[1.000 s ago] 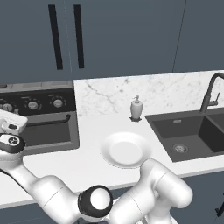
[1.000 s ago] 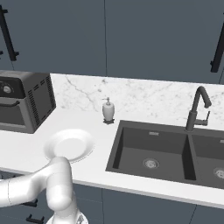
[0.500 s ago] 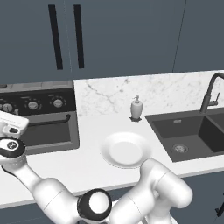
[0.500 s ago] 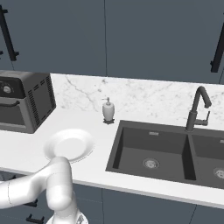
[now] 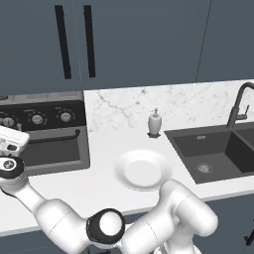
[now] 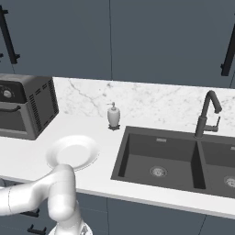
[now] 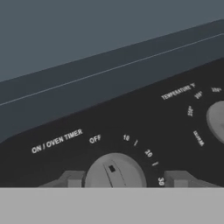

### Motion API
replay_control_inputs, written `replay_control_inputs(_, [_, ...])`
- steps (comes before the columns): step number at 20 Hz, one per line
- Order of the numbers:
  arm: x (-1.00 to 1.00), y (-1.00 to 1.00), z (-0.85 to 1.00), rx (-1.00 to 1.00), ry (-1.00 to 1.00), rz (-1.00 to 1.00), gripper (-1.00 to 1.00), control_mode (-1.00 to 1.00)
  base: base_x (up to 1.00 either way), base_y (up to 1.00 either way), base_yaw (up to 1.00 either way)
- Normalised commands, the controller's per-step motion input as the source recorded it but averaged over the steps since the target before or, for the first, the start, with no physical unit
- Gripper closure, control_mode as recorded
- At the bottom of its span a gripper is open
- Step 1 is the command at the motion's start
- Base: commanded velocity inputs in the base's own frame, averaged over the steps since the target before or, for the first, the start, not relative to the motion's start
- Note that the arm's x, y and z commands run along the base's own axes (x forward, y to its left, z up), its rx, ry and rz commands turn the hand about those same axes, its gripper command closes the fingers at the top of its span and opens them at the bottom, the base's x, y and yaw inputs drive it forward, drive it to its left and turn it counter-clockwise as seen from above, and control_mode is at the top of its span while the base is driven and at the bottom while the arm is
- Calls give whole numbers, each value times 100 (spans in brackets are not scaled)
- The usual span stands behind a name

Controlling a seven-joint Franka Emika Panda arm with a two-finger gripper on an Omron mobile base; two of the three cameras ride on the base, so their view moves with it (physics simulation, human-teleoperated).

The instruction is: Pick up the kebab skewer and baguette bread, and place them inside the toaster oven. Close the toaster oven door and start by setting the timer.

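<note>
Gripper jaws apart, straddling the timer knob on the toaster oven, at the counter's left. Door looks shut. Probably best to pinch square before twisting toward the numbers. Temperature knob near; open counter below, plate well clear.

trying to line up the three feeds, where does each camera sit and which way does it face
Left base view: behind the arm on its left, facing the toaster oven, plate and sink.
Right base view: behind on its right, arm at lower left.
Hand view: on the hand, tool straddling the timer knob.
Both base views share plate, soap dispenser and sink.
</note>
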Motion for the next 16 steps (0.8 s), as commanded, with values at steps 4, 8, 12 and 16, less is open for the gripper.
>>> replay_control_inputs(4, [-33,39,41,60,-20,-30,100,-100,0,0,0])
replay_control_inputs(8, [-32,43,40,64,-20,-29,100,-100,0,0,0])
replay_control_inputs(12, [-32,39,33,69,-19,-28,100,-100,0,0,0])
replay_control_inputs(16, [-39,27,35,71,-21,-26,100,-100,0,0,0])
